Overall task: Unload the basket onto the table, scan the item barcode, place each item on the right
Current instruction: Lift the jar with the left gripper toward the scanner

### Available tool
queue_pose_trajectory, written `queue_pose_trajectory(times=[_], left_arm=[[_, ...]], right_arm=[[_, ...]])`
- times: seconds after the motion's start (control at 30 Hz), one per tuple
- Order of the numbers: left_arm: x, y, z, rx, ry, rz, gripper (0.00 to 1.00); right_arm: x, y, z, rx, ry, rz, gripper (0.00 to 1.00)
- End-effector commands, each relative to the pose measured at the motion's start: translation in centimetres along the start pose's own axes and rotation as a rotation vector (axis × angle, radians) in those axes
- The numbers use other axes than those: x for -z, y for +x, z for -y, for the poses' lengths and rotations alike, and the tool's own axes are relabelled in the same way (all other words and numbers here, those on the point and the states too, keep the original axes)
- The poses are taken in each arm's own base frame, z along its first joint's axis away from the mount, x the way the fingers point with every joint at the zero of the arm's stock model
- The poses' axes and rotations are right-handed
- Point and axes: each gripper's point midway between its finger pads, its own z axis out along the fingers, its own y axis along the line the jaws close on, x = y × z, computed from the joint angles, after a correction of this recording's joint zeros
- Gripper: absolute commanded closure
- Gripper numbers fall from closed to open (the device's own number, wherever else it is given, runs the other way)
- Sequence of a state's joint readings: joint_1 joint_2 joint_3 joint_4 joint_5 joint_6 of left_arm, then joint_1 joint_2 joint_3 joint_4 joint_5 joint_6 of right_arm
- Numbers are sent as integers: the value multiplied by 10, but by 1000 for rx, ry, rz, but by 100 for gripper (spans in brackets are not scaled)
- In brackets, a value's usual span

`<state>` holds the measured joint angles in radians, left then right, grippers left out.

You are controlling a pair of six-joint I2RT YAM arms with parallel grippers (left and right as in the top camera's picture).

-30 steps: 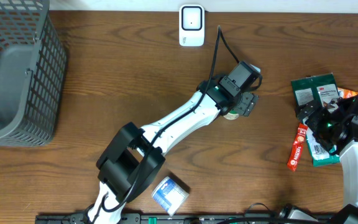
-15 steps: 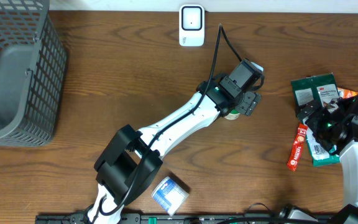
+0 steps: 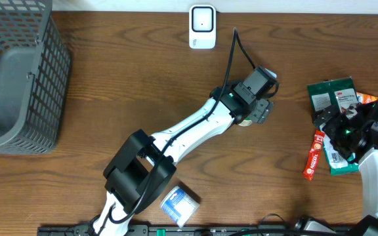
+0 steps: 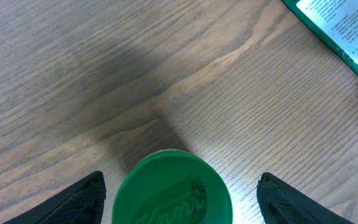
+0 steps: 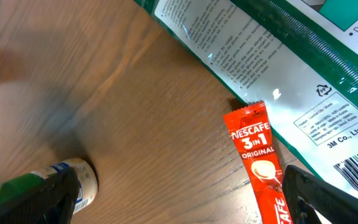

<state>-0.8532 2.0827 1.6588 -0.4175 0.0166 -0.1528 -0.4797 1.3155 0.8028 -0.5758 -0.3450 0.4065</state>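
Observation:
A small jar with a green lid (image 4: 173, 190) lies on the wood between the fingers (image 4: 82, 199) of my left gripper (image 4: 180, 178), which is open with a gap on each side of the lid. From above, the jar (image 3: 244, 122) peeks out under the left gripper (image 3: 251, 117). The white scanner (image 3: 202, 26) stands at the table's far edge. My right gripper (image 3: 333, 134) is open over the table, with a red Nescafe sachet (image 5: 257, 155) by its right finger. The jar (image 5: 76, 180) also appears at the left of the right wrist view.
Green 3M packets (image 3: 330, 95) and the red sachet (image 3: 314, 154) lie at the right. A grey plastic basket (image 3: 15, 72) stands at the far left. A blue and white box (image 3: 179, 203) sits near the front edge.
The left arm has shifted very slightly over the jar. The right arm has not moved.

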Motion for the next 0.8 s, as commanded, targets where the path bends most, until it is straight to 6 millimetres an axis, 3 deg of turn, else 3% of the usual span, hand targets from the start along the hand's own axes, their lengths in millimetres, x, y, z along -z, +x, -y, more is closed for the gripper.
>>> queue_pose_trajectory(times=[0.0, 0.3, 0.77], left_arm=[[-19, 22, -3, -22, -13, -58, 21], [-32, 34, -5, -23, -21, -92, 21], [-33, 44, -7, -25, -28, -130, 25]], right_arm=[[1, -2, 0, -12, -8, 3, 1], [1, -2, 0, -12, -8, 3, 1], [1, -2, 0, -12, -8, 3, 1]])
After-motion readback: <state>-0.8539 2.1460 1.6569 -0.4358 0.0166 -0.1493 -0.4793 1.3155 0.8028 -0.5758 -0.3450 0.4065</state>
